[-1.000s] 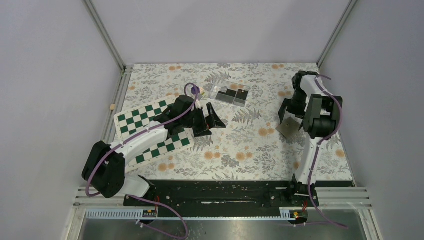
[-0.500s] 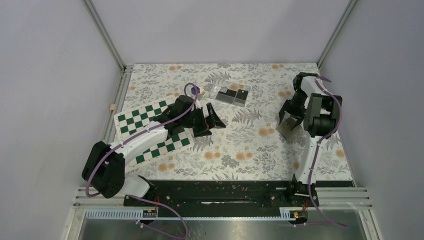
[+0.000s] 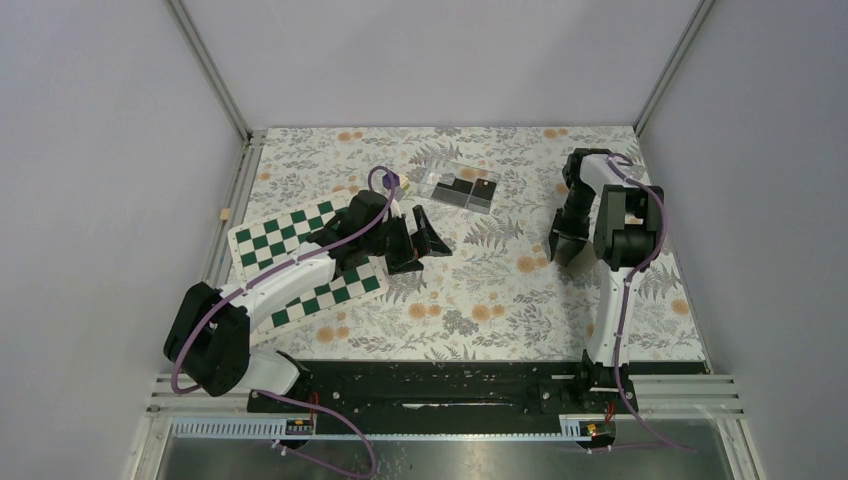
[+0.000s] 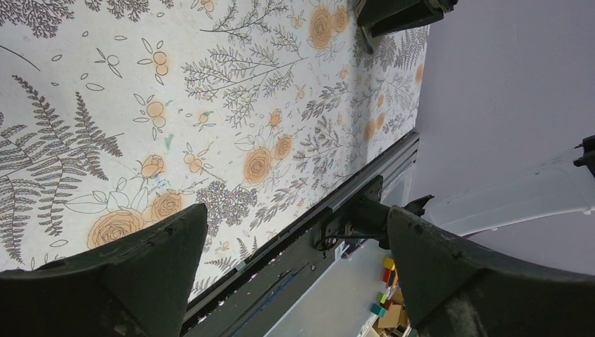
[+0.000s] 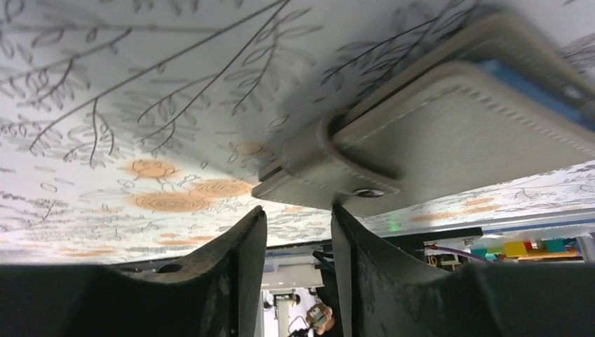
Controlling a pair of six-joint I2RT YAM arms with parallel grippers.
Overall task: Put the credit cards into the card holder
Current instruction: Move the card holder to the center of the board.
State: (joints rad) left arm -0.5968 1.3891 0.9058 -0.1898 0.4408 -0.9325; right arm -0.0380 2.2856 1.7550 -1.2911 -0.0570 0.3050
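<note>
Just beyond right gripper (image 5: 298,210) jaws: card holder (image 5: 449,126).

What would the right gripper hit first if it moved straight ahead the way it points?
Most likely the card holder: its clasp tab lies just ahead of the right gripper, though depth is unclear.

Card holder (image 5: 449,133), 3 o'clock on the table (image 3: 470,300): grey-brown, leather-like, matt, with stitched edges. Its clasp stud (image 5: 368,192) looked metallic and shiny. The blue lining's material could not be determined. The table cover was a smooth, matt floral print. Box (image 3: 460,188), 12 o'clock: clear, glossy plastic. Checkered board (image 3: 270,240), 9 o'clock: smooth, low sheen. Right tool (image 5: 299,210): black, matt plastic, faintly textured.
</note>
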